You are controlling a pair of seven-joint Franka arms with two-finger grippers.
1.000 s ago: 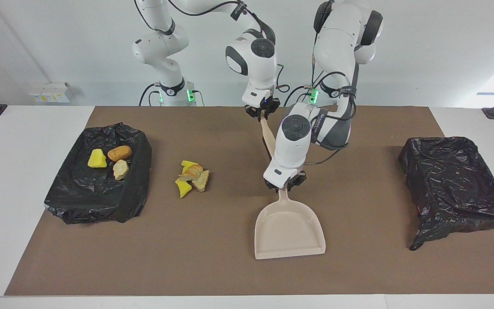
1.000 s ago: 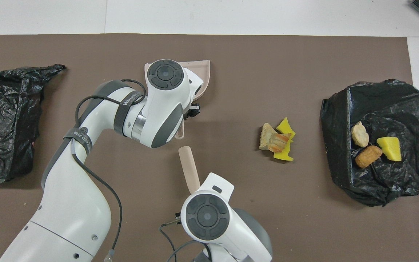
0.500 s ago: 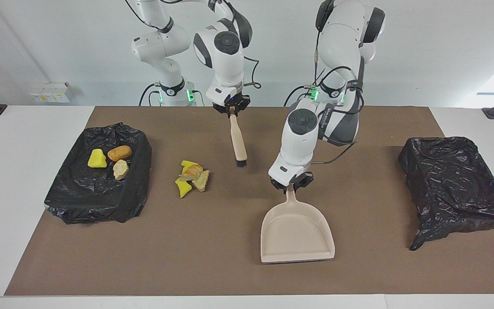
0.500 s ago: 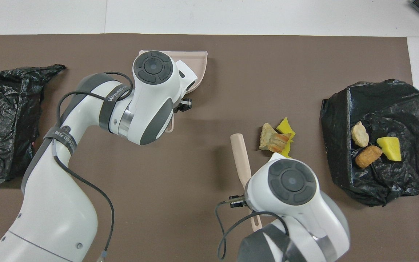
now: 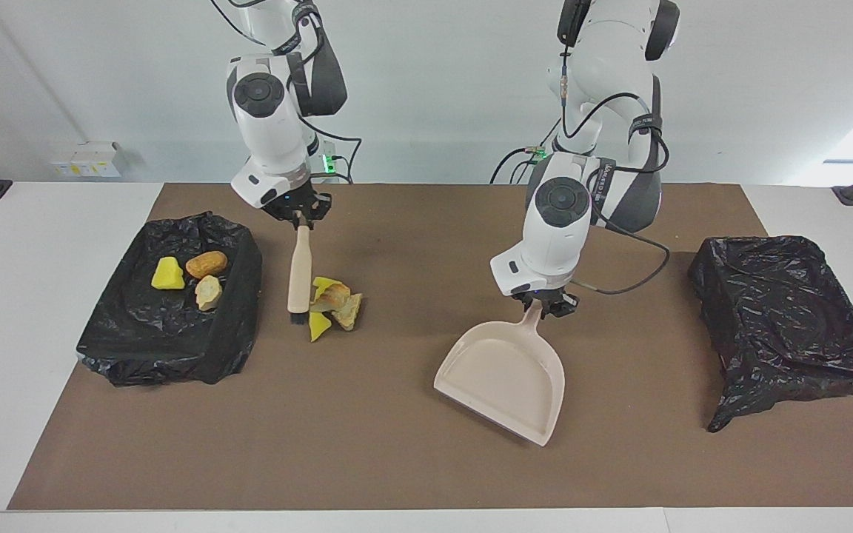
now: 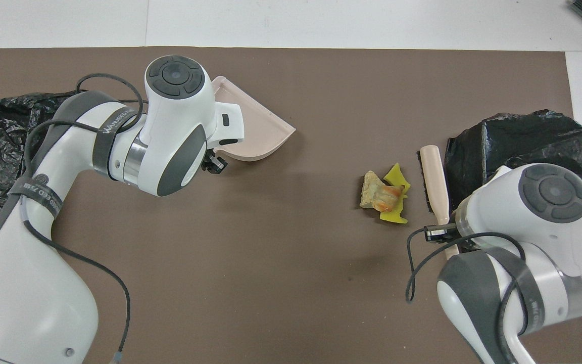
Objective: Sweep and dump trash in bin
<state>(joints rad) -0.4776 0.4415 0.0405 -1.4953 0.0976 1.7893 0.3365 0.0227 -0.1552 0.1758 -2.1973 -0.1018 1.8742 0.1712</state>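
A pile of trash (image 5: 334,302), yellow sponge pieces and tan bread-like lumps, lies on the brown mat (image 5: 397,459); it also shows in the overhead view (image 6: 384,194). My right gripper (image 5: 298,220) is shut on the handle of a beige brush (image 5: 298,270), which hangs with its bristles low beside the pile, between the pile and the black-lined bin (image 5: 130,340). My left gripper (image 5: 543,305) is shut on the handle of the beige dustpan (image 5: 504,377), which is low over the mat's middle, its mouth facing mostly the mat's edge across from my arms, past the pile. In the overhead view the brush (image 6: 433,177) and the dustpan (image 6: 253,136) flank the pile.
The bin at the right arm's end holds three scraps: a yellow piece (image 5: 167,274), a brown lump (image 5: 206,263) and a tan lump (image 5: 208,292). A second black-lined bin (image 5: 789,318) stands at the left arm's end. Bare mat lies between pile and dustpan.
My right gripper has carried the brush from the mat's middle past the pile to the bin's side of it. My left gripper has shifted toward its own end and turned the dustpan's mouth only partway toward the pile.
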